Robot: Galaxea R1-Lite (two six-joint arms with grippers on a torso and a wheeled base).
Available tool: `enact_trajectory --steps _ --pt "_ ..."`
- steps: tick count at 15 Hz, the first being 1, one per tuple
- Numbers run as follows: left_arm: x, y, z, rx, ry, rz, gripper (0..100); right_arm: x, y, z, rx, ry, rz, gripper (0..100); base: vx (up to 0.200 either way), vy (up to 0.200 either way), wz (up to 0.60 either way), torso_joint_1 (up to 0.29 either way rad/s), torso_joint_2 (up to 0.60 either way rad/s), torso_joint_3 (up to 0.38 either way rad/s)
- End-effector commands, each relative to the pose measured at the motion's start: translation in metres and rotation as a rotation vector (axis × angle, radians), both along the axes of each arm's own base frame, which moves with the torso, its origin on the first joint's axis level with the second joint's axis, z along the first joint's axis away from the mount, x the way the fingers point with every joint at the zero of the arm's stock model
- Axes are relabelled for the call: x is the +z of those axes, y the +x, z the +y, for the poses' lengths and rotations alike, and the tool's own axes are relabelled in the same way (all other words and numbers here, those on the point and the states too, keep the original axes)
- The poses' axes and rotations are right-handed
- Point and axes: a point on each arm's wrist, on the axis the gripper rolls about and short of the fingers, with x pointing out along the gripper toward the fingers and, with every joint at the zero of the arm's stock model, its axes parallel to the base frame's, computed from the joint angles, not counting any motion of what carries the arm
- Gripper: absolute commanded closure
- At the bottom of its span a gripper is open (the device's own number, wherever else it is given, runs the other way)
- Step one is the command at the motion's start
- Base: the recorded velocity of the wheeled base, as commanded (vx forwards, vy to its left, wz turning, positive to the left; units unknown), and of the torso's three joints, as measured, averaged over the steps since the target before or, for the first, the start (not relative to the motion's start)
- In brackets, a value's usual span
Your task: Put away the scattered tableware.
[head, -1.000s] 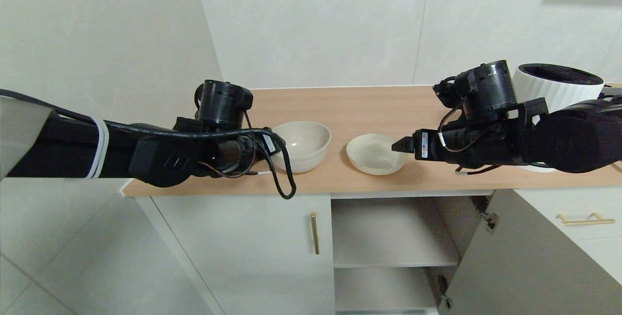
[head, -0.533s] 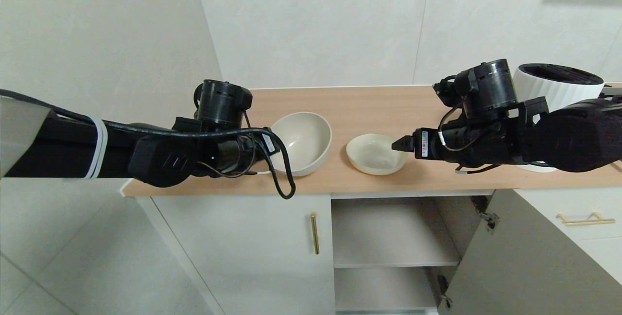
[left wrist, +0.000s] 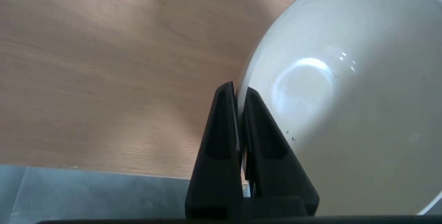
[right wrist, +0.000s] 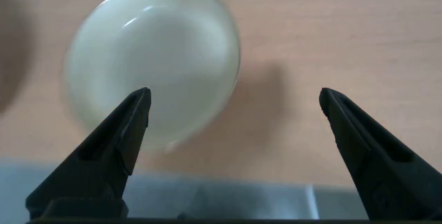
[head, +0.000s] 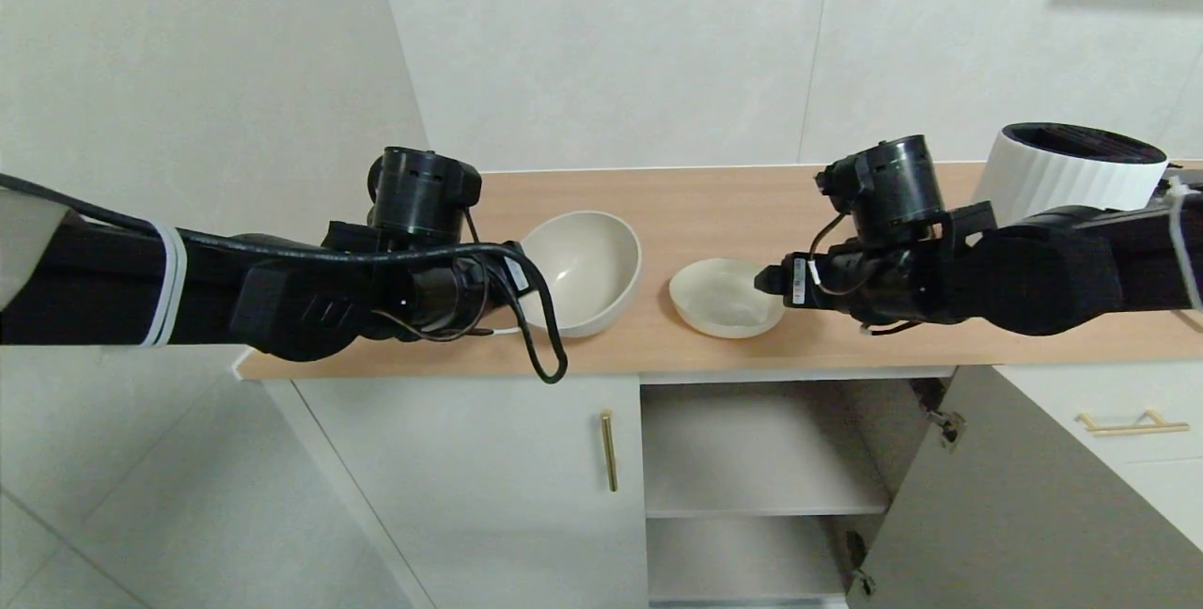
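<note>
Bowl [head: 587,275] tilted, mouth toward left claw [left wrist: 239,91]

Narrow gap between deep bowl [head: 587,266] and shallow bowl [head: 719,304] — white canister [head: 1071,172] blocks far right.

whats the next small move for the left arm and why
Probably lift the big bowl straight up. The left gripper is shut on its rim, and the bowl sits tilted with its underside seemingly touching the counter. It likely needs that clearance before it can go to the open shelf below.
</note>
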Motion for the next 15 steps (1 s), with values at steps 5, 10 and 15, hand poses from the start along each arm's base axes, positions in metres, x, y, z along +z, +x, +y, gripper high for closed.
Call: enact_trajectory --steps 5,10,15 --pt "0.004 -0.002 0.0 -0.001 -0.005 -0.009 100 -0.037 0.03 0.016 -0.042 -0.017 -0.016 0 0.0 0.0 0.0 0.0 0.0 0.0" --pt "0.004 -0.003 -0.001 -0.002 -0.004 -0.01 100 -0.035 0.033 0.013 -0.052 -0.013 -0.021 0 0.0 0.0 0.0 0.0 0.0 0.0" --pt "0.006 -0.004 -0.001 -0.002 -0.006 -0.014 100 -0.036 0.033 0.013 -0.049 -0.011 -0.021 0 0.0 0.0 0.0 0.0 0.0 0.0"
